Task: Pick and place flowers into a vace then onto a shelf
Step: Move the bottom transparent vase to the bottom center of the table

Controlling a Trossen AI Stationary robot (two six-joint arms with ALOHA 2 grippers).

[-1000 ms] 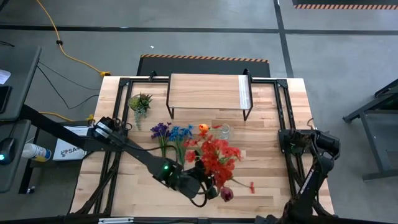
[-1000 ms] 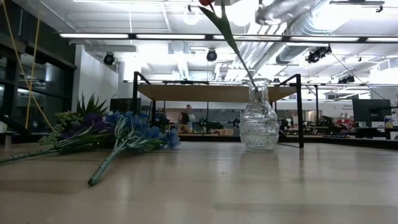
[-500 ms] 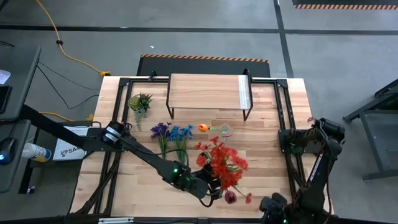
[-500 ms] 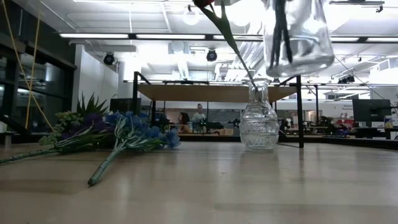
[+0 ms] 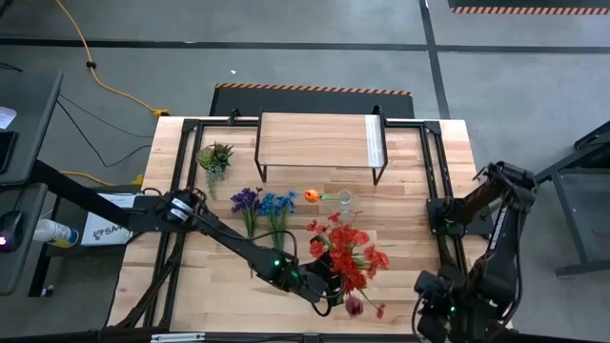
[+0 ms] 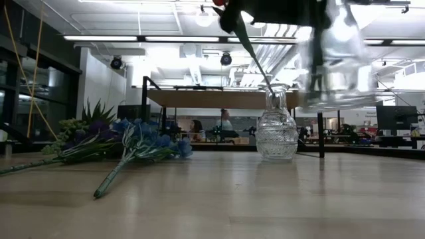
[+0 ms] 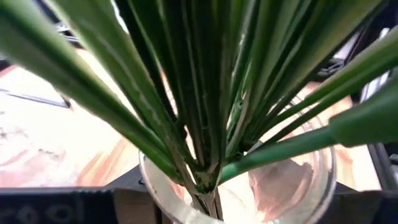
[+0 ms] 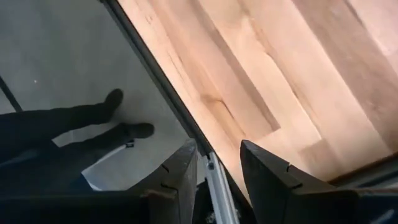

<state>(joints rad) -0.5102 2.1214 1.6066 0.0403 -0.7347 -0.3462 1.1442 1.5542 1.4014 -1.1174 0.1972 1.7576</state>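
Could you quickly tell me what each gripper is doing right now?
Left gripper: closed on the glass vase holding the red flowers, lifted off the table.
Right gripper: open, empty, over the table's front edge.

A grey concrete floor (image 5: 315, 67) surrounds the light-wood plank table (image 5: 419, 238), crossed by dark seams. A yellow cable (image 5: 100, 81) snakes over it, and a black mat with an orange-striped edge (image 5: 315, 98) lies just behind the table. From table height, the room beyond is a large hall with long fluorescent ceiling lights (image 6: 99, 38), silver ventilation ducts (image 6: 282, 50) and dark-framed windows (image 6: 26, 86) at one side. People (image 6: 226, 124) sit at desks far back.
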